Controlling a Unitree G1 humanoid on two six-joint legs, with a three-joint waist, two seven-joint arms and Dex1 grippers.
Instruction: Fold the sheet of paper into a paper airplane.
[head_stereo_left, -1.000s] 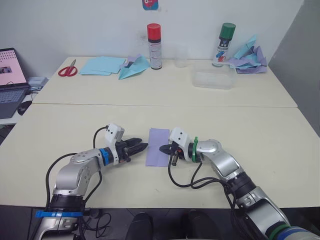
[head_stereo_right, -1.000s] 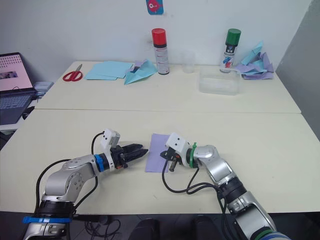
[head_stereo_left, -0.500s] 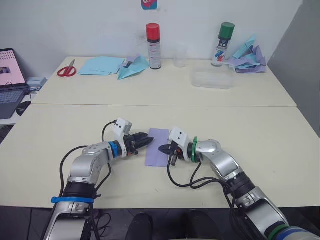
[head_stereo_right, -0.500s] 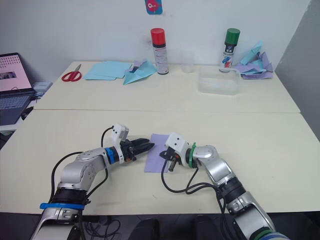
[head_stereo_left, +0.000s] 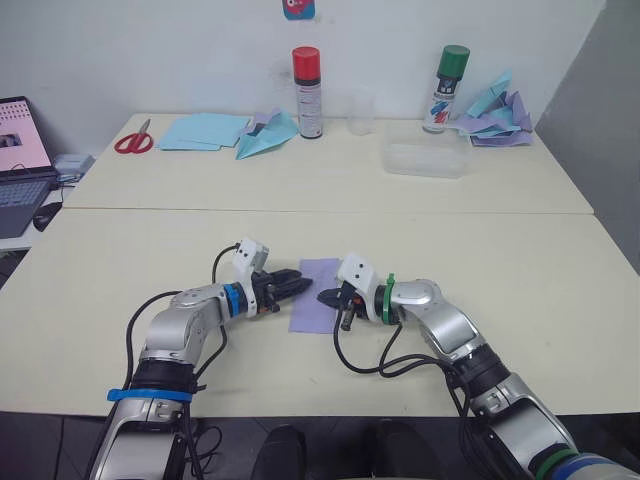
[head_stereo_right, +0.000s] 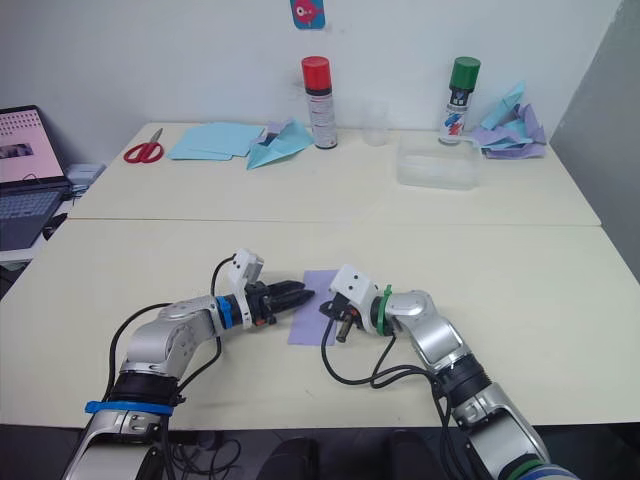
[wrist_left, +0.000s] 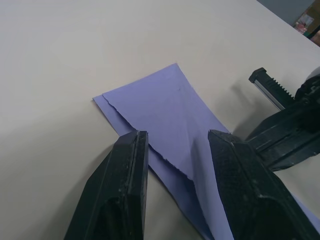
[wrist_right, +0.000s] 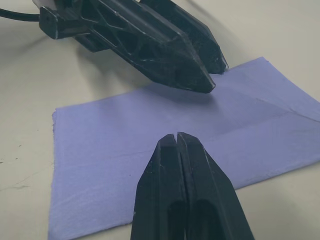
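Though it lies flat on the bench (head_stereo_left: 120, 250), the sheet of paper (head_stereo_left: 310, 308) looks thin, limp and easily torn; a lifted edge is the likely place to pinch it, not the middle; the left end effector (wrist_left: 172, 150) is spread over its near edge; the right end effector (wrist_right: 176, 141), clenched empty, is over its right edge.
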